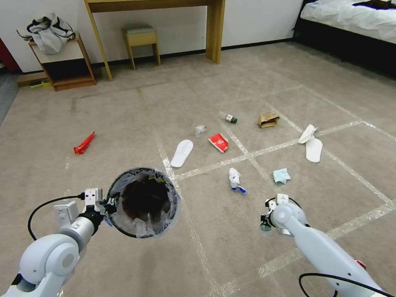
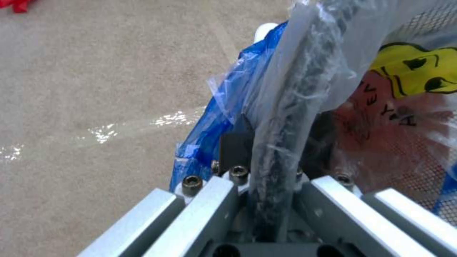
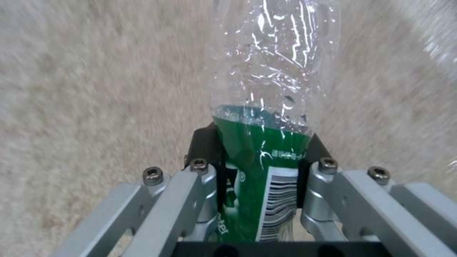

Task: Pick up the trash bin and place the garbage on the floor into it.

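The left gripper (image 2: 276,157) clamps the dark rim of the trash bin (image 2: 295,89), its fingers (image 2: 235,144) pressing through the clear, blue-edged liner bag (image 2: 228,107). Beige floor (image 2: 95,89) lies beyond, crossed by a pale tape line (image 2: 109,130).

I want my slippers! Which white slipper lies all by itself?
The slipper beside the red packet; the other two slippers lie together, far right.

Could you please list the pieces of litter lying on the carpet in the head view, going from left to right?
Red wrapper → white flat slipper → red-and-white packet → brown paper bag → blue face mask → second white slipper.
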You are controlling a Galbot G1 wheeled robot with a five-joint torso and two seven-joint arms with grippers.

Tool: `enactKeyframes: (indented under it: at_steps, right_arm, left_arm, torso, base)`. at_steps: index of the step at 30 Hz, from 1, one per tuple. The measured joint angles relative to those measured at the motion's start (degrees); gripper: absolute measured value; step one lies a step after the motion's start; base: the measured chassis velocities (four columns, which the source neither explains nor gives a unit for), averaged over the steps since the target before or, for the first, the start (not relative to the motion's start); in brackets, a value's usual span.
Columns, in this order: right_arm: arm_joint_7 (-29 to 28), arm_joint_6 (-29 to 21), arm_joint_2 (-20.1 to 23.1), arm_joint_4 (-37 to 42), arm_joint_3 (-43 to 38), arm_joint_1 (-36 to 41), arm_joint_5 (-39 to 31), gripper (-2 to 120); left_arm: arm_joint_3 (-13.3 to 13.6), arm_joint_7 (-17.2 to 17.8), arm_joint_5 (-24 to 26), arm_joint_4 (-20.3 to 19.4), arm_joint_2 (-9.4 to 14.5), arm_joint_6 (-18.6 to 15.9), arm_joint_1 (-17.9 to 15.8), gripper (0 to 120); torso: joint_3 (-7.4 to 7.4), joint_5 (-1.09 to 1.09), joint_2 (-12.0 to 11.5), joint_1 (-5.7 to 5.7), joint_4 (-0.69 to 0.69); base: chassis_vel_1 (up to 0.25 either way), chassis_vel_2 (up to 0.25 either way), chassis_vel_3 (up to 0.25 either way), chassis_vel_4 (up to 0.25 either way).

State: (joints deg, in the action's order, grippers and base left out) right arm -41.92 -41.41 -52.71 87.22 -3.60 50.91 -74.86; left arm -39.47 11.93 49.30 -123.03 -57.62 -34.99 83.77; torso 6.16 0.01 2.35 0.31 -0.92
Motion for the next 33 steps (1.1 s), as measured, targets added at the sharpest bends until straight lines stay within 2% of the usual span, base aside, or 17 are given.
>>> enactKeyframes:
  at_steps: [7, 9, 13, 15, 18, 22, 24, 25, 26, 27, 29, 33]
  right_arm:
    - [1.6, 2.2, 2.9, 10.3, -7.0, 4.9, 2.4, 21]
    - [4.8, 5.2, 4.1, 15.3, -11.4, 8.3, 6.0, 21]
    - [8.9, 8.5, 4.8, 19.0, -15.7, 11.9, 10.8, 21]
    - [15.0, 12.0, 6.1, 24.5, -22.0, 18.8, 16.0, 21]
    - [18.1, 13.9, 6.7, 28.9, -25.4, 22.2, 16.6, 21]
    - [20.8, 16.1, 7.3, 31.7, -26.6, 23.5, 16.5, 21]
    - [27.2, 21.6, 8.2, 35.3, -27.0, 23.6, 16.2, 21]
    - [27.2, 21.6, 8.2, 35.3, -27.0, 23.6, 16.2, 21]
    - [31.3, 25.6, 8.4, 36.6, -26.8, 23.6, 16.3, 21]
    - [31.3, 25.6, 8.4, 36.6, -26.8, 23.6, 16.3, 21]
    - [36.1, 30.0, 8.4, 37.8, -26.0, 23.6, 16.1, 21]
    - [38.6, 31.7, 8.4, 38.7, -25.2, 23.3, 15.7, 21]
  left_arm:
    - [1.2, 2.2, 3.8, -0.9, 1.1, -0.4, -0.6, 0]
    - [2.1, 4.0, 7.0, -1.2, 1.8, -1.0, -1.0, 0]
    - [2.9, 5.3, 9.2, -1.2, 2.5, -1.4, -1.3, 0]
    - [4.1, 6.8, 12.5, -1.0, 3.2, -2.1, -2.4, 0]
    - [5.0, 8.0, 15.0, -0.8, 3.5, -2.6, -3.5, 0]
    - [5.4, 8.8, 16.3, -0.7, 3.7, -2.9, -4.0, 0]
    - [5.5, 10.8, 19.4, -1.0, 3.7, -3.5, -4.2, 0]
    - [5.5, 10.8, 19.4, -1.0, 3.7, -3.5, -4.2, 0]
    - [5.9, 12.1, 21.7, -1.3, 3.7, -3.9, -4.9, 0]
    - [5.9, 12.1, 21.7, -1.3, 3.7, -3.9, -4.9, 0]
    - [6.5, 12.9, 22.6, -1.5, 3.8, -4.2, -5.5, 0]
    - [7.4, 12.9, 22.6, -1.8, 4.6, -4.7, -5.9, 0]
  torso:
    - [-0.01, 0.0, 0.0, 0.0, -0.01]
    - [-0.01, -0.01, 0.0, 0.0, 0.0]
    - [-0.01, 0.0, 0.0, 0.0, 0.0]
    - [-0.01, 0.0, 0.0, 0.0, -0.03]
    - [-0.01, 0.0, 0.0, 0.0, -0.04]
    - [-0.01, -0.01, 0.0, 0.0, -0.04]
    - [-0.01, 0.0, 0.0, 0.0, 0.02]
    - [-0.01, 0.0, 0.0, 0.0, 0.02]
    - [-0.01, -0.03, 0.0, 0.0, 0.02]
    - [-0.01, -0.03, 0.0, 0.0, 0.02]
    - [-0.01, 0.0, 0.0, 0.0, -0.01]
    - [-0.01, -0.01, 0.0, 0.0, 0.0]
  base:
    - [0.0, 0.0, 0.0, 0.0]
    - [0.0, 0.0, 0.0, 0.0]
    - [0.0, 0.0, 0.0, 0.0]
    - [0.0, 0.0, 0.0, 0.0]
    - [0.0, 0.0, 0.0, 0.0]
    - [0.0, 0.0, 0.0, 0.0]
    - [0.0, 0.0, 0.0, 0.0]
    - [0.0, 0.0, 0.0, 0.0]
    - [0.0, 0.0, 0.0, 0.0]
    - [0.0, 0.0, 0.0, 0.0]
    - [0.0, 0.0, 0.0, 0.0]
    - [0.0, 0.0, 0.0, 0.0]
